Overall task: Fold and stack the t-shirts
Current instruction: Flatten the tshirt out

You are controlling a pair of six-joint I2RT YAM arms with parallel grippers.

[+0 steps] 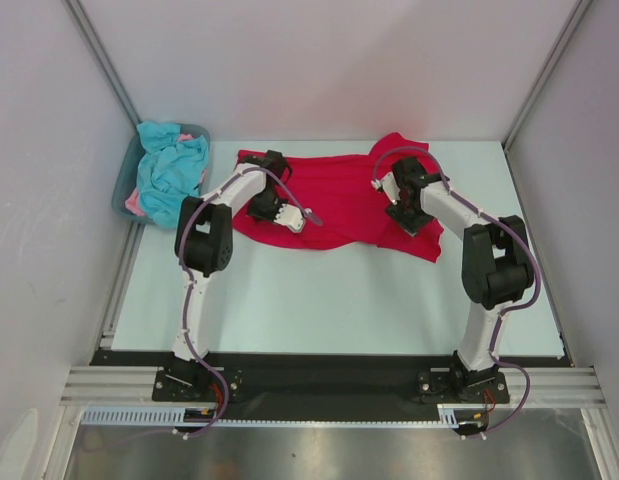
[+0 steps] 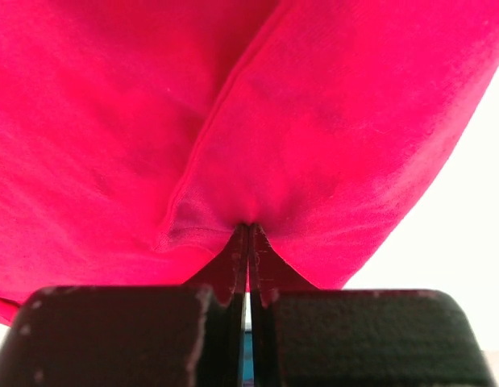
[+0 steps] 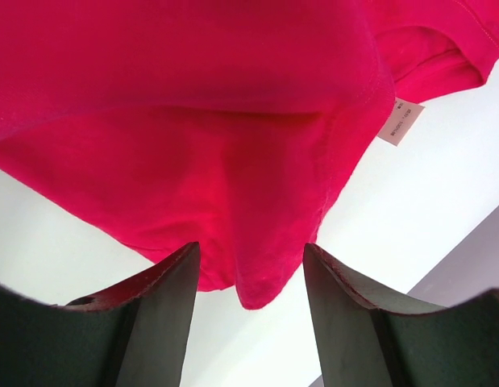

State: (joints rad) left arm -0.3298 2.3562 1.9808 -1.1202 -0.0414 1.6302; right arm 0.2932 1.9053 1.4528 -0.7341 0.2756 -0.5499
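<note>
A crimson red t-shirt lies spread and rumpled across the far middle of the table. My left gripper is on its left part; in the left wrist view the gripper is shut, pinching a fold of the red cloth. My right gripper is over the shirt's right part; in the right wrist view it is open, with a hanging corner of the red cloth between the fingers, untouched. A turquoise-blue shirt and a bit of pink cloth are bunched in the tub.
The grey-blue plastic tub stands at the far left corner of the table. A white care label sticks out of the red shirt. White walls enclose the table on the left, back and right. Pale table surface lies between shirt and arm bases.
</note>
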